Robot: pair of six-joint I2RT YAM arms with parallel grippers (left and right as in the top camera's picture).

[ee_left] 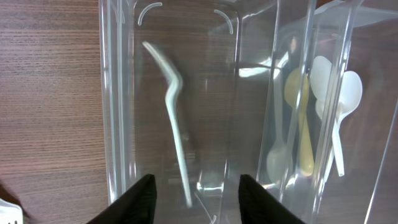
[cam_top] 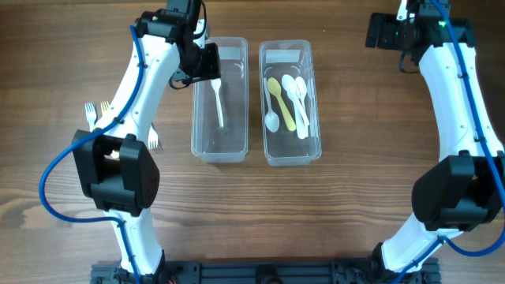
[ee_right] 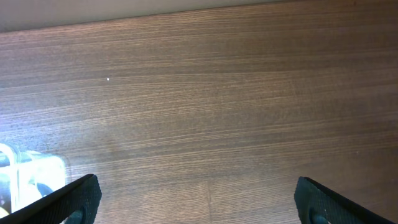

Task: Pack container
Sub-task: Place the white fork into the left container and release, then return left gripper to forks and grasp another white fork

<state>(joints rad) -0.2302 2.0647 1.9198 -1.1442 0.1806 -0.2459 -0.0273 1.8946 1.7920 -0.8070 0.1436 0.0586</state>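
Two clear plastic containers stand side by side. The left container (cam_top: pixel 199 118) (ee_left: pixel 118 93) holds one white plastic utensil (cam_top: pixel 218 102) (ee_left: pixel 175 124), which looks blurred in the left wrist view. The right container (cam_top: pixel 314 118) (ee_left: pixel 367 143) holds several white and yellow spoons (cam_top: pixel 289 106) (ee_left: pixel 298 118). My left gripper (cam_top: pixel 207 65) (ee_left: pixel 196 205) is open and empty over the far end of the left container. My right gripper (cam_top: pixel 387 31) (ee_right: pixel 199 202) is open and empty over bare table at the far right.
A white and a yellow plastic fork (cam_top: pixel 93 114) lie on the wooden table left of the left arm, one more (cam_top: pixel 155 142) closer to the containers. A corner of the right container (ee_right: pixel 25 180) shows at the right wrist view's left edge.
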